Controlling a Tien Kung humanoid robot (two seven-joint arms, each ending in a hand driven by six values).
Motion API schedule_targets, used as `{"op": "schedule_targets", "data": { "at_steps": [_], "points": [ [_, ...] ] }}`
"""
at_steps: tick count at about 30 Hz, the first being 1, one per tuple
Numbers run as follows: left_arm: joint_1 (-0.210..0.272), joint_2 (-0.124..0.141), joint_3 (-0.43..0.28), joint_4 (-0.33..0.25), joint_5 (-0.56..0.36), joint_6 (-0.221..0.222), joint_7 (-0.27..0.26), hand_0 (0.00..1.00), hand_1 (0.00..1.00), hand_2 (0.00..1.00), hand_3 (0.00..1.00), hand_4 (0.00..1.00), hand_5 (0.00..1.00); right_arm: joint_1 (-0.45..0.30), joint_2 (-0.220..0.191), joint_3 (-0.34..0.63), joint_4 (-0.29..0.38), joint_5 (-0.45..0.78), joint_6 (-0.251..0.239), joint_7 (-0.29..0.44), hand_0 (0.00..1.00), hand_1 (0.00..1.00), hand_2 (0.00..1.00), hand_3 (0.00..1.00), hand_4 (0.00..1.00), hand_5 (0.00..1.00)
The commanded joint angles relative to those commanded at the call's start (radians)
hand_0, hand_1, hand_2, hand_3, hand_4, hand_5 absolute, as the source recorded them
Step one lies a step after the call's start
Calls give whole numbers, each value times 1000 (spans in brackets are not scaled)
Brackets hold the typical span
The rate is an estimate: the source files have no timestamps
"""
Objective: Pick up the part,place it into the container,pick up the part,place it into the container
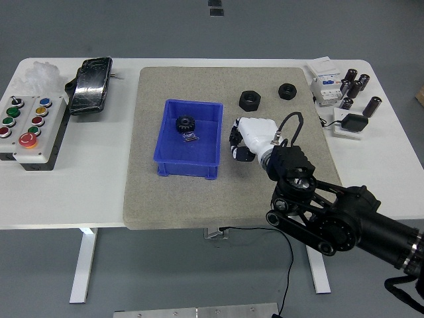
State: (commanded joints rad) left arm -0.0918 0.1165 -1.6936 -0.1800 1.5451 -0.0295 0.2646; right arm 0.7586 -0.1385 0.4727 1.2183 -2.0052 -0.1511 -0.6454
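While curled, right hand (242, 140) just beside container (169, 161)

Single head view: high vantage at near side of white table (99, 199), facing forward and down. Whole tabletop in frame, near edge low, floor at top. No second view.

From my console the head view is evenly and brightly lit from overhead, diffuse, with no hard glare; the white table (99, 185) sits near clipping at 9 o'clock and 3 o'clock. Shadows are short and soft: I see a faint one under the blue container (190, 140) toward 6 o'clock. Focus is sharp across the mat (172, 199), the table edges bow slightly toward the corners, and I note no motion blur.
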Motion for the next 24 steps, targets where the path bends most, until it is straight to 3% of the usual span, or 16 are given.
{"op": "schedule_targets", "data": {
  "at_steps": [4, 5, 10, 11, 16, 17, 22, 23, 24],
  "points": [
    [2, 3, -2, 0, 1, 1, 3, 618, 531, 541, 614, 565, 395, 56, 43, -63, 6, -37, -50, 0, 323, 518, 316, 548, 404, 68],
    [2, 3, -2, 0, 1, 1, 4, 617, 531, 542, 615, 569, 401, 64, 52, -79, 2, -36, -68, 0, 335, 539, 484, 577, 457, 2],
    [4, 2, -1, 0, 0, 1, 6, 617, 531, 542, 615, 569, 401, 75, 88, -149, -30, 1, -126, 0, 335, 539, 484, 577, 457, 2],
    [4, 1, -1, 0, 0, 1, 6, 617, 532, 542, 615, 570, 404, 74, 93, -157, -38, 13, -119, 0, 366, 699, 779, 728, 482, 349],
    [9, 0, -2, 0, 1, 0, 8, 617, 532, 542, 615, 570, 404, 71, 90, -169, -54, 37, -101, 0, 366, 699, 779, 728, 482, 349],
    [10, 0, -5, 0, 3, 0, 9, 617, 531, 540, 614, 572, 404, 71, 87, -165, -52, 36, -100, 0, 372, 755, 896, 896, 753, 371],
    [13, 0, -13, 0, 9, 1, 11, 617, 531, 540, 614, 572, 404, 66, 55, -88, -9, 9, -119, 0, 372, 755, 896, 896, 753, 371],
    [12, 0, -12, 0, 8, 1, 10, 617, 531, 541, 615, 572, 403, 63, 42, -64, 8, 2, -123, 0, 356, 750, 903, 910, 879, 422],
    [12, 0, -11, 0, 7, 1, 8, 617, 531, 541, 615, 572, 403, 60, 30, -41, 25, -4, -126, 0, 356, 750, 903, 910, 879, 422]
  ]
}}
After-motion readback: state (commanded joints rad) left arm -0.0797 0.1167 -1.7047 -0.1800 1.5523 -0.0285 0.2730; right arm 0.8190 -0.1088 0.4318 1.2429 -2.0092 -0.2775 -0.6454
